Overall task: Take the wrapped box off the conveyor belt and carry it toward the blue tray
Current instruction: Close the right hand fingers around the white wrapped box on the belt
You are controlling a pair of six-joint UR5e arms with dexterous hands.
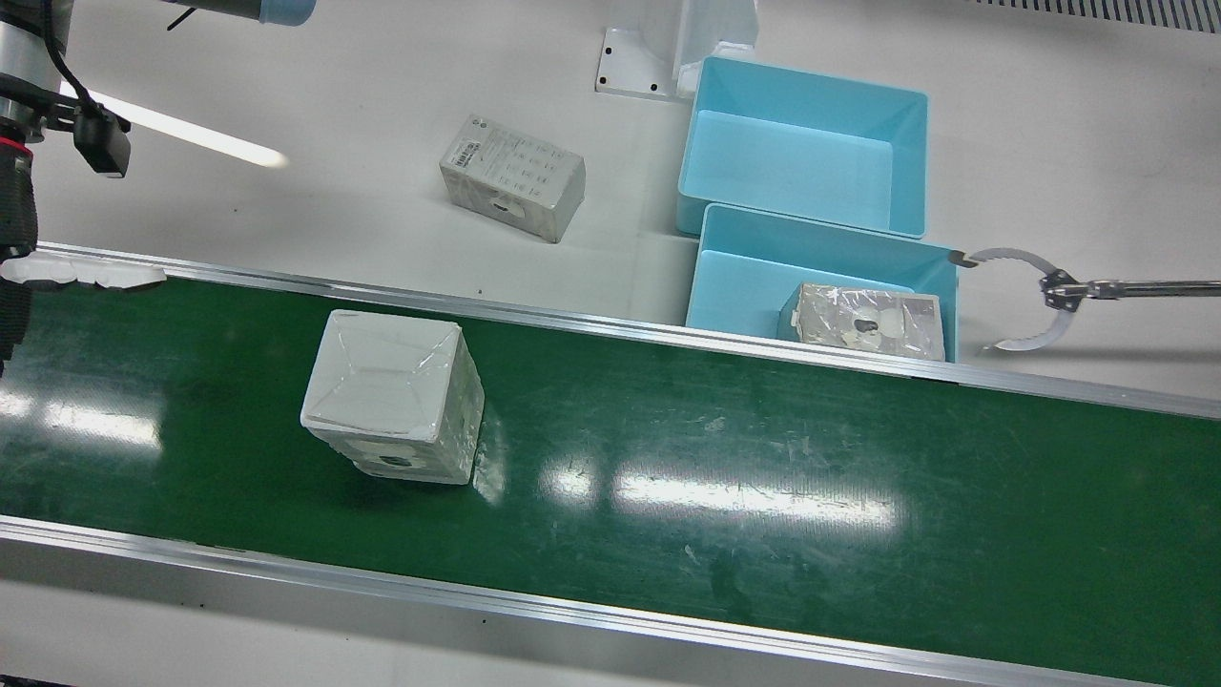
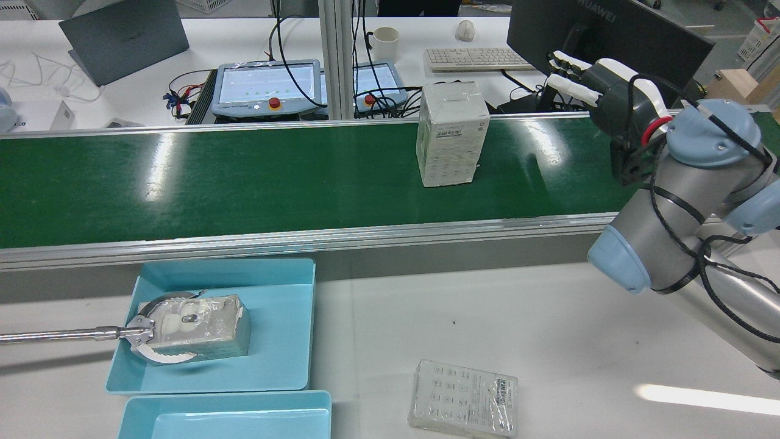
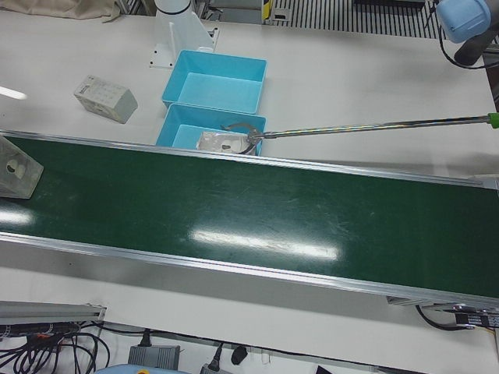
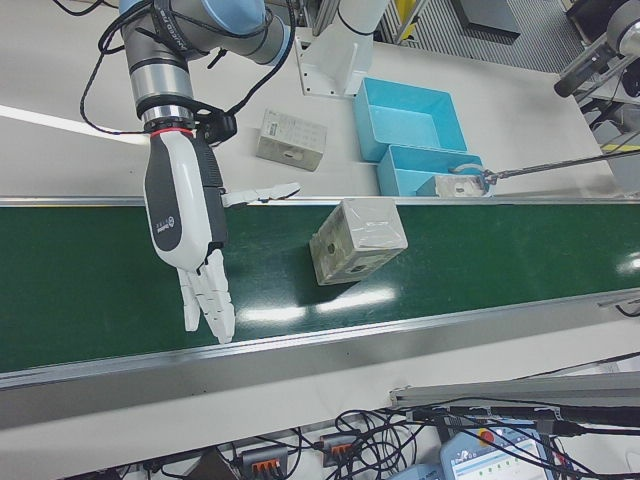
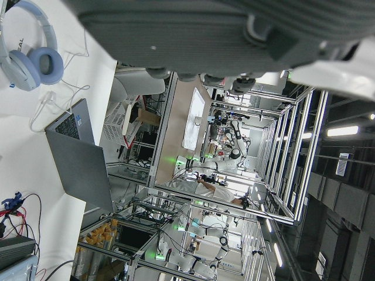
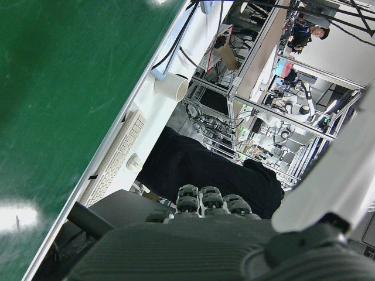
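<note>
The wrapped box [image 1: 391, 396] stands upright on the green conveyor belt [image 1: 763, 477], white under clear film; it also shows in the rear view [image 2: 452, 134] and the right-front view [image 4: 357, 240]. My right hand [image 4: 190, 230] hovers over the belt beside the box, clearly apart from it, open with its fingers stretched out and nothing in it. From behind, that hand [image 2: 600, 79] is right of the box. My left hand [image 5: 234, 35] appears only in its own camera, as a dark palm with nothing in it. The nearer blue tray [image 1: 744, 286] sits just past the belt's far rail.
Another wrapped box [image 1: 870, 320] lies in the nearer tray; a second blue tray [image 1: 806, 157] stands behind it. A long metal grabber's open claw [image 1: 1025, 296] hangs at that tray's end. A flat white box [image 1: 513, 176] lies on the white table.
</note>
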